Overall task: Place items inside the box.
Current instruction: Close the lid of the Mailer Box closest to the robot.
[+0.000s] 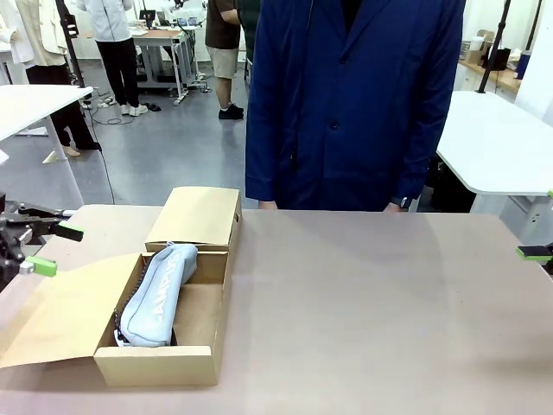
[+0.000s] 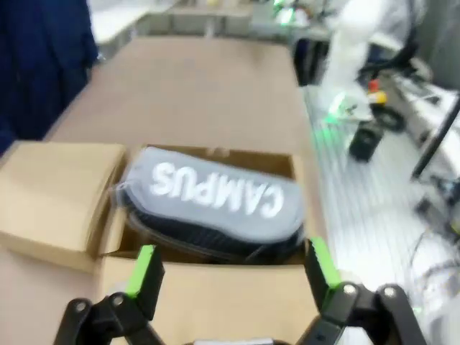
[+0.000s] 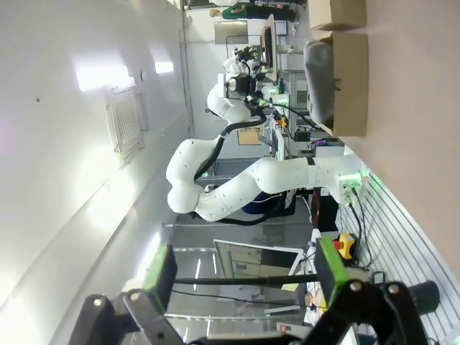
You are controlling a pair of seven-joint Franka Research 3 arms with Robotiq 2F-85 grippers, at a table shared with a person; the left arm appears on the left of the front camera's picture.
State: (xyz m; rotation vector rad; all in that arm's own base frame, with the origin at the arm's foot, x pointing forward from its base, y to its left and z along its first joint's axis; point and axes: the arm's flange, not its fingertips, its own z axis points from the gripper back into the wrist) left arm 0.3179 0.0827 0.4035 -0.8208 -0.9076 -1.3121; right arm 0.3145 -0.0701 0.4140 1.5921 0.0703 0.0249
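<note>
The wide brown worktop [image 1: 363, 294] carries an open cardboard box [image 1: 155, 363] near its left front corner, and a person in a dark blue coat [image 1: 354, 95] stands at the far edge. A second, closed box stands behind the open box, toward the person, and the open box has a flap [image 1: 60, 311] lying flat toward the robot's left.

Inside the box lies the grey zip pencil case [image 1: 160, 294] with the white word "CAMPUS", placed lengthwise and rising a little over the box rim. In the left wrist view, a darker thing [image 2: 208, 241] shows under the grey case [image 2: 215, 198]; I cannot tell what it is.

The left tool [image 1: 50, 249] is at the left edge of the front view, beside the box and apart from it. Its green pads [image 2: 144, 269] stand wide from each other with nothing between them.

The right tool [image 1: 536, 252] is at the right edge of the worktop, well apart from the box. In the right wrist view, its fingers [image 3: 162, 269] are also spread wide and hold nothing.
</note>
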